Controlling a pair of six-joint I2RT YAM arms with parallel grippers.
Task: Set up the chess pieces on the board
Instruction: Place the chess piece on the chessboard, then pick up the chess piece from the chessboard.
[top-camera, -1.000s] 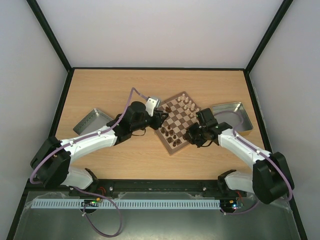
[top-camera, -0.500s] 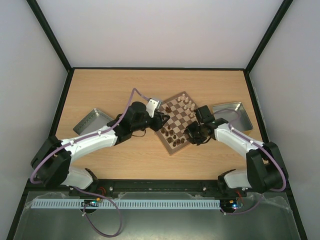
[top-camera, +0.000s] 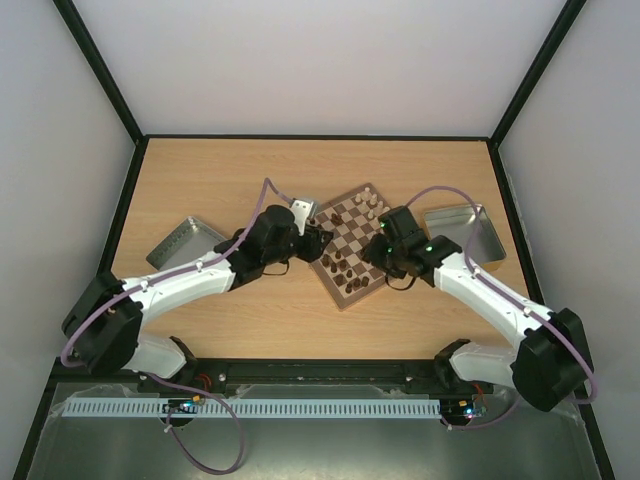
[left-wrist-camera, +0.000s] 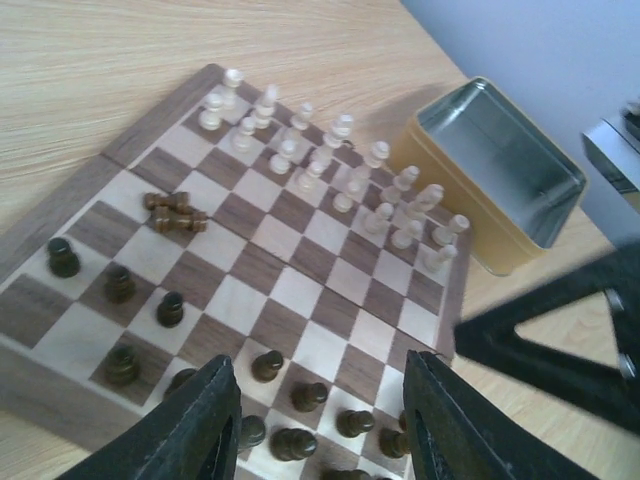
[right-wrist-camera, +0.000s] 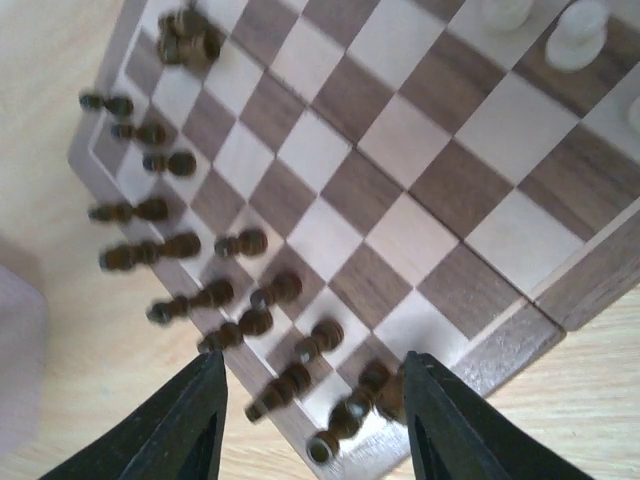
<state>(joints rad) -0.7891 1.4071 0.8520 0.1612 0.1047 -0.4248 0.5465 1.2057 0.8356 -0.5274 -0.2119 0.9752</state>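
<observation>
Left gripper (left-wrist-camera: 318, 420) and right gripper (right-wrist-camera: 312, 425) both gape empty above dark pieces (right-wrist-camera: 245, 243) on the board (left-wrist-camera: 290, 285).

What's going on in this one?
Two robot arms are setting up a chess set. The left gripper and the right gripper both hover open, holding nothing, over the dark pieces on their side of the board. The cream pieces stand in two rows opposite. Most dark ones stand too, but a couple lie toppled on open squares. An empty gold tin sits beside the board.
</observation>
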